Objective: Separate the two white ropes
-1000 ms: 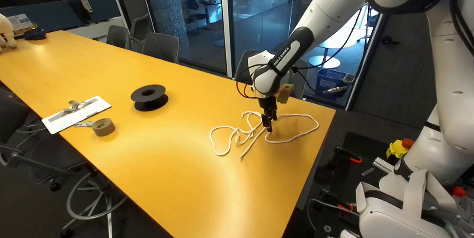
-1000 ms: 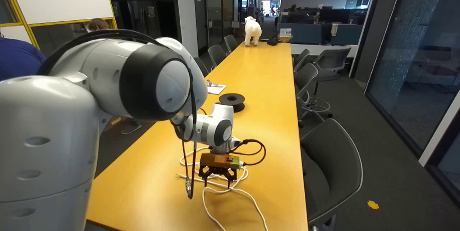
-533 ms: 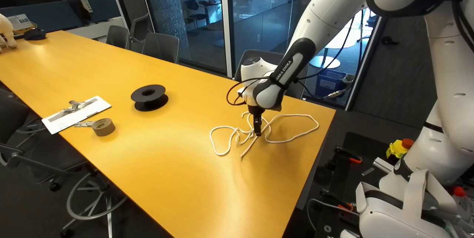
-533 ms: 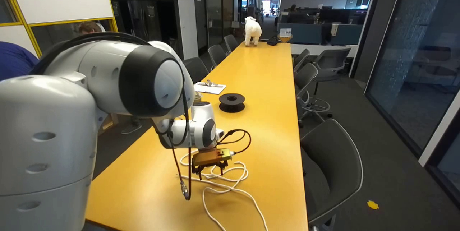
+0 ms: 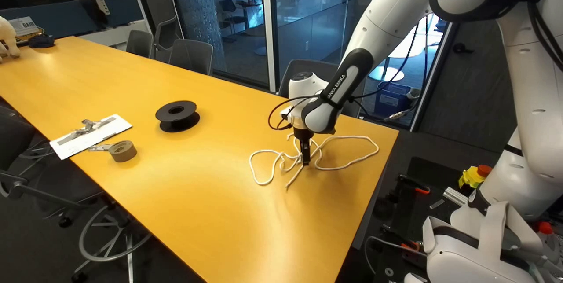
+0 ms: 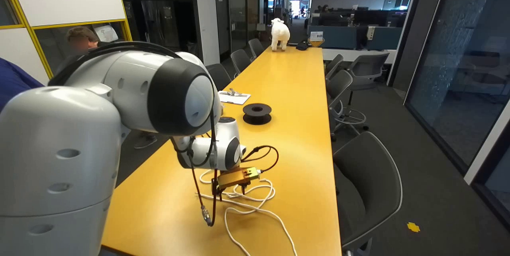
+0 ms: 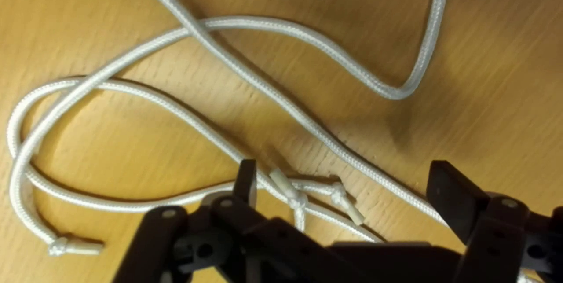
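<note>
Two white ropes lie tangled in curvy loops on the yellow table in both exterior views, with a loop (image 5: pixel 263 184) on one side and a wider loop (image 5: pixel 338 169) nearer the table's end. Over their tangle hangs my gripper (image 5: pixel 305 162), pointing down with its jaws wide open. In the wrist view, a diagonal white rope (image 7: pixel 340 150) runs across the gap of the gripper (image 7: pixel 343 177) and crosses a curved stretch of rope (image 7: pixel 246 22). Two knotted rope ends (image 7: pixel 347 207) show between the fingers; a further knotted end (image 7: pixel 74 247) lies left. Parts beneath the gripper are hidden.
A black spool (image 5: pixel 176 108), a white board with a clip (image 5: pixel 110 126) and a brown tape roll (image 5: pixel 123 153) stand farther along the table. A grey chair (image 6: pixel 366 192) is close to the table's long side. The table's end edge (image 5: pixel 387 159) lies beyond the wider loop.
In the exterior views my gripper has moved left from over the wider loop to the tangle and turned. In the last half second it has come slightly lower. The ropes look unmoved.
</note>
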{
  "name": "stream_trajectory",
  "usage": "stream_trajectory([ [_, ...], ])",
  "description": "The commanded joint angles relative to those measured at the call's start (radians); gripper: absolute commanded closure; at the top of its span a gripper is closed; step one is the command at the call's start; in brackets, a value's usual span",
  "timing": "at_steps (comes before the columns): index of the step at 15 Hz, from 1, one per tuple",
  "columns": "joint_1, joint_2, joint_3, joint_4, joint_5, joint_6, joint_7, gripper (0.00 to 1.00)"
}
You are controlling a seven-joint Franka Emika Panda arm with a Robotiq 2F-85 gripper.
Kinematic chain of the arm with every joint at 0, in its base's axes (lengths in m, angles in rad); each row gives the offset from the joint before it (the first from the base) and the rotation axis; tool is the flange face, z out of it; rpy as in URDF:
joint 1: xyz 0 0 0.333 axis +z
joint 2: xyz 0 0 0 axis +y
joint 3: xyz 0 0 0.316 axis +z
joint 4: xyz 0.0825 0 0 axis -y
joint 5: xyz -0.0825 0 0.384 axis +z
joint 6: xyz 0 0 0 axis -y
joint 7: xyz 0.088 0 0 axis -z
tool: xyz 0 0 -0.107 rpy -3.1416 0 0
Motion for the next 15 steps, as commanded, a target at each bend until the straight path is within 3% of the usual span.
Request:
stream_trajectory([
  [1, -0.044, -0.003, 0.037, 0.011, 0.034, -0.056, -0.079, 0.00],
  [6, -0.078, 0.008, 0.045, 0.013, 0.051, -0.071, -0.154, 0.00],
  [15, -0.080, 0.060, 0.035, 0.059, 0.046, -0.065, -0.253, 0.00],
])
